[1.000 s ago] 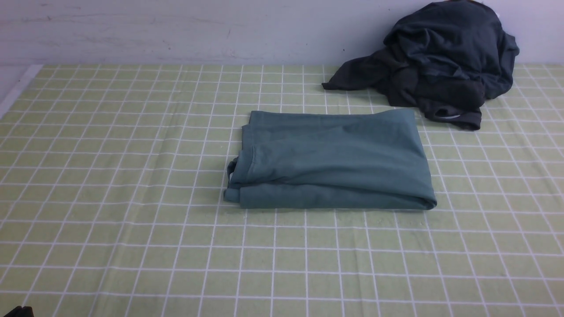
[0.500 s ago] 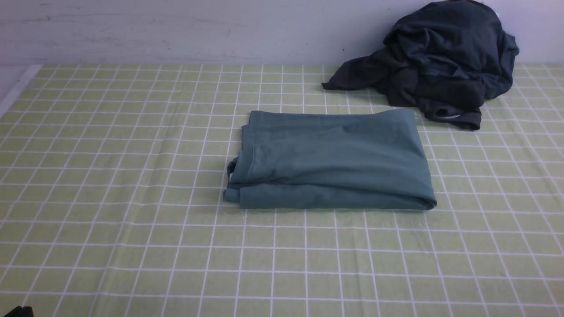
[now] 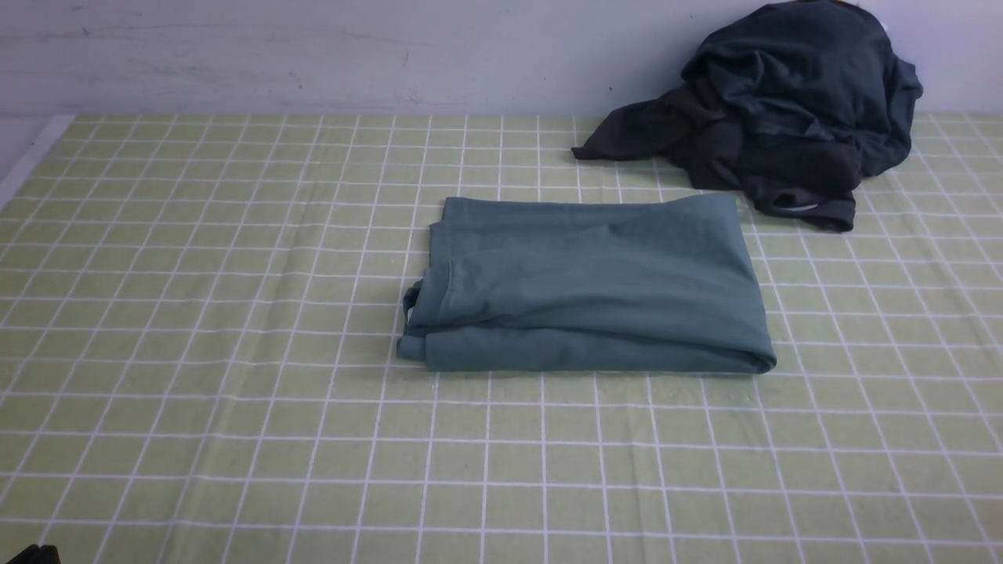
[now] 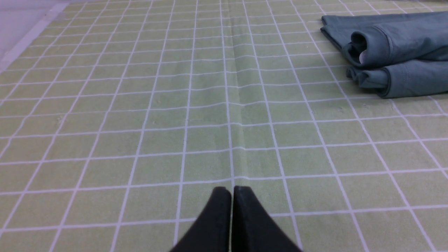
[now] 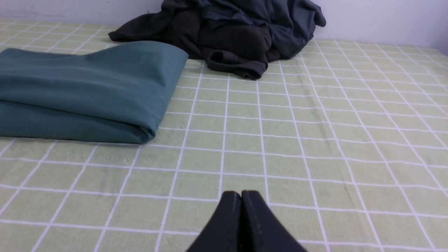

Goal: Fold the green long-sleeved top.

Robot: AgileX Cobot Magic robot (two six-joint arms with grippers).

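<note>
The green long-sleeved top (image 3: 588,286) lies folded into a neat rectangle in the middle of the checked cloth. It also shows in the left wrist view (image 4: 392,52) with rolled edges and a bit of white label, and in the right wrist view (image 5: 84,87). My left gripper (image 4: 231,190) is shut and empty, low over the cloth, well short of the top's left end. My right gripper (image 5: 241,194) is shut and empty, near the cloth in front of the top's right end. Neither gripper's jaws show in the front view.
A crumpled pile of dark charcoal and brown-black garments (image 3: 783,110) lies at the back right against the wall; it also shows in the right wrist view (image 5: 238,31). The green checked tablecloth (image 3: 235,352) covers the table. The table's left edge (image 3: 31,157) shows at the far left.
</note>
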